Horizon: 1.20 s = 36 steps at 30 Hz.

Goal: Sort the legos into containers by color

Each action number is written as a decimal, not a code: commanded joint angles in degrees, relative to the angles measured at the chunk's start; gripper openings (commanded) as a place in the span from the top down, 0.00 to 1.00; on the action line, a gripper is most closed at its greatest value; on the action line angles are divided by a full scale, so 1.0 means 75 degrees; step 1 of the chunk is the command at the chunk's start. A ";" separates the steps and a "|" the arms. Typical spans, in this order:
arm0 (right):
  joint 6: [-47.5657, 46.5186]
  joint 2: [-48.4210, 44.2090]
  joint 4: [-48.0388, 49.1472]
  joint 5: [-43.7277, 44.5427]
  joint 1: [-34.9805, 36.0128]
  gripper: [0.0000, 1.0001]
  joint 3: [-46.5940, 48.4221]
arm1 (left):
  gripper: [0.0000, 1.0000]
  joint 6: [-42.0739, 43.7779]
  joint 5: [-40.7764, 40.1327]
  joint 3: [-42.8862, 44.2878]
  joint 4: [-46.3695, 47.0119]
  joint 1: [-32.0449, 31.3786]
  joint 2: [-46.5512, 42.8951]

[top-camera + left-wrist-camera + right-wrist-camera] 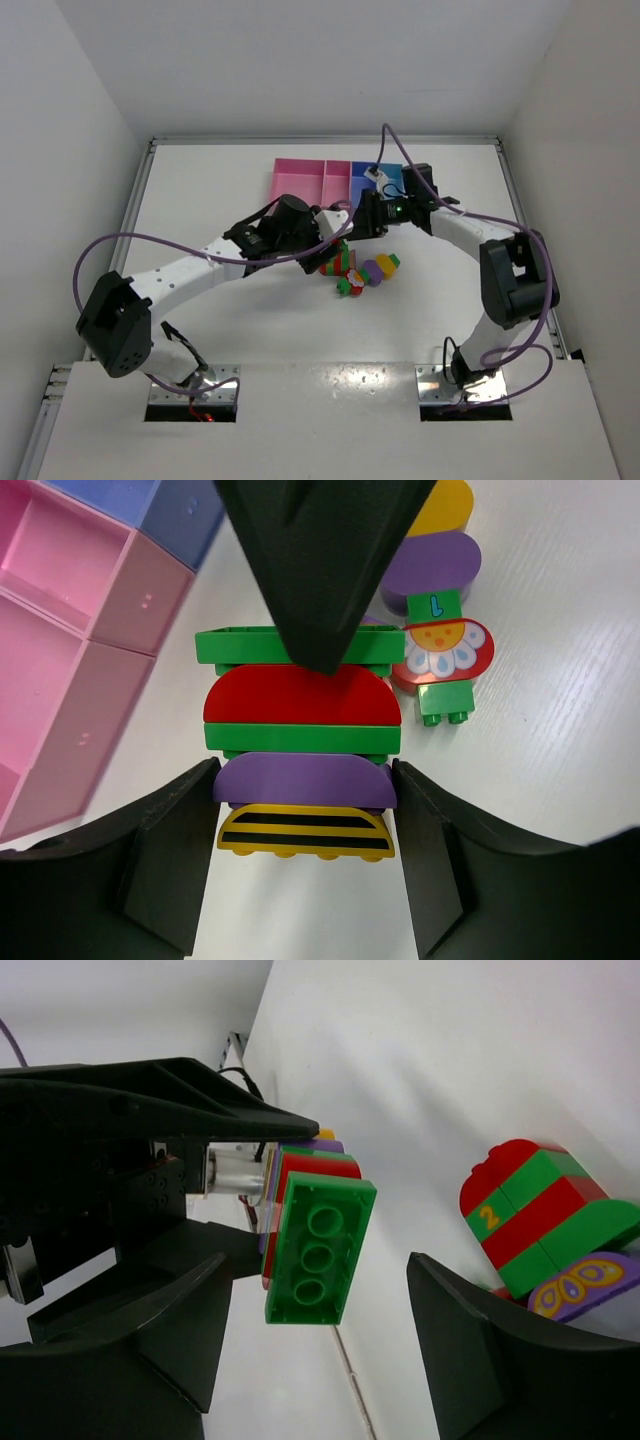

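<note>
Between the fingers of the left hand point(305, 805) sits a striped stack point(300, 695) of legos, clamped on both sides at its purple layer. A yellow-and-black brick lies on the wrist side of the grip, with green, red and green layers beyond it. The stack appears raised off the counter point(200, 200), above the loose legos point(365, 272).

The stack's long axis runs away from the left hand and straight toward the right hand point(320, 1257), which is the nearer hand to the free end. The end green brick point(315, 1285) presents its three sockets to the right wrist camera. Its long side stands across the line on which the right fingers close, so they would meet its narrow width.

The right hand stands apart, with a gap showing on each side of the green brick. In the left wrist view one right finger overlaps the brick's edge, but contact cannot be confirmed.

The likely next step is to grip this brick and pull it along the stack axis. The containers point(310, 180) lie just beyond both hands.
</note>
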 commanded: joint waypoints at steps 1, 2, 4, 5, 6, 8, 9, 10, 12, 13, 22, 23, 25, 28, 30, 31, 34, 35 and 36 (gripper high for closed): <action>0.0011 0.0119 0.0345 -0.0471 0.0127 0.30 0.0474 | 0.60 -0.0108 0.0000 0.0321 0.0246 -0.0096 -0.0299; 0.0011 0.0120 0.0415 -0.0576 0.0208 0.30 0.0555 | 0.60 -0.0108 0.0000 0.0321 0.0246 -0.0096 -0.0299; 0.0093 0.0202 0.0531 -0.0682 0.0209 0.36 0.0556 | 0.60 -0.0108 0.0000 0.0321 0.0246 -0.0096 -0.0299; 0.0175 0.0284 0.0648 -0.0753 0.0209 0.39 0.0556 | 0.60 -0.0108 -0.0081 0.0321 0.0246 -0.0096 -0.0299; 0.0268 0.0284 0.0719 -0.0753 0.0209 0.41 0.0556 | 0.60 -0.0108 -0.0082 0.0321 0.0246 -0.0096 -0.0299; 0.0432 0.0355 0.0790 -0.0940 0.0209 0.49 0.0556 | 0.60 -0.0108 -0.0246 0.0321 0.0316 -0.0096 -0.0299; 0.0433 0.0355 0.0871 -0.0941 0.0209 0.52 0.0556 | 0.60 -0.0108 -0.0246 0.0321 0.0316 -0.0096 -0.0299; 0.0503 0.0355 0.0942 -0.1045 0.0209 0.59 0.0486 | 0.60 -0.0108 -0.0328 0.0240 0.0398 -0.0096 -0.0299; 0.0573 0.0355 0.1012 -0.1152 0.0209 0.65 0.0485 | 0.60 -0.0108 -0.0399 0.0158 0.0398 -0.0096 -0.0380; 0.0574 0.0355 0.1013 -0.1233 0.0209 0.71 0.0416 | 0.60 -0.0108 -0.0399 0.0157 0.0398 -0.0096 -0.0381; 0.0656 0.0273 0.1118 -0.1304 0.0056 0.98 0.0275 | 0.61 -0.0108 -0.0774 -0.0323 0.0539 -0.0096 -0.0697; 0.0656 0.0180 0.1118 -0.1304 -0.0141 0.99 0.0275 | 0.61 -0.0108 -0.0774 -0.0520 0.0539 -0.0015 -0.0802; 0.0656 0.0109 0.1118 -0.1304 -0.0294 1.00 0.0204 | 0.61 -0.0108 -0.0855 -0.0593 0.0539 -0.0014 -0.0907; 0.0656 -0.0031 0.1118 -0.1304 -0.0622 1.00 0.0053 | 0.62 -0.0108 -0.0926 -0.0815 0.0457 0.0056 -0.1083; 0.0656 -0.0102 0.1118 -0.1304 -0.0787 1.00 0.0052 | 0.62 -0.0108 -0.0926 -0.0897 0.0387 0.0056 -0.1165; 0.0656 -0.0102 0.1118 -0.1304 -0.0938 1.00 0.0052 | 0.62 -0.0108 -0.0926 -0.0967 0.0387 0.0056 -0.1166; 0.0656 -0.0173 0.1118 -0.1304 -0.1185 1.00 -0.0018 | 0.62 -0.0178 -0.0926 -0.1037 0.0387 0.0209 -0.1166; 0.0656 -0.0173 0.1118 -0.1234 -0.1186 1.00 -0.0018 | 0.62 -0.0178 -0.0926 -0.1038 0.0387 0.0209 -0.1166; 0.0656 -0.0173 0.1118 -0.1234 -0.1290 1.00 -0.0018 | 0.62 -0.0178 -0.0926 -0.1108 0.0387 0.0290 -0.1166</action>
